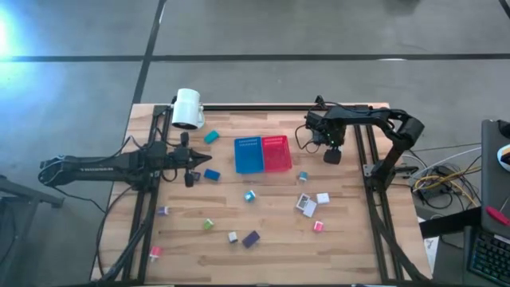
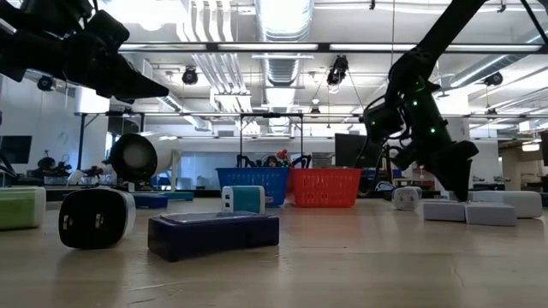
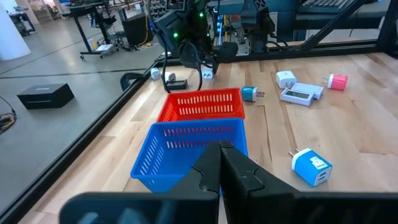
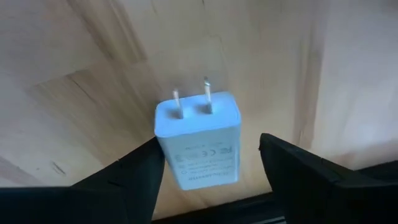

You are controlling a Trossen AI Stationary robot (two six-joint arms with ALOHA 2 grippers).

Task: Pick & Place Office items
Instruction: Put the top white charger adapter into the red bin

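**Charger framed by the right jaws, beside the red bin**

A pale blue charger [image 4: 200, 138] is seen lying on the table [image 4: 74, 68] between the two fingers of the right gripper [image 4: 208, 162], prongs pointing away from the wrist. The jaws are spread to either side of its body; one finger [image 4: 134, 171] appears to touch its flank, the other is set apart, and no firm hold is shown. From above, this gripper [image 1: 332, 155] is placed just right of the red bin [image 1: 276, 153], with the blue bin [image 1: 248, 155] adjoining.

The charger is judged light, rigid and smooth-shelled, likely to slip if pinched near a rounded corner. A hold across the flat long sides, mid-body and clear of the prongs, is advised.

The left gripper [image 1: 194, 165] is kept clenched and empty, hovering left of the blue bin. Other small items are scattered across the table nearer the front edge.
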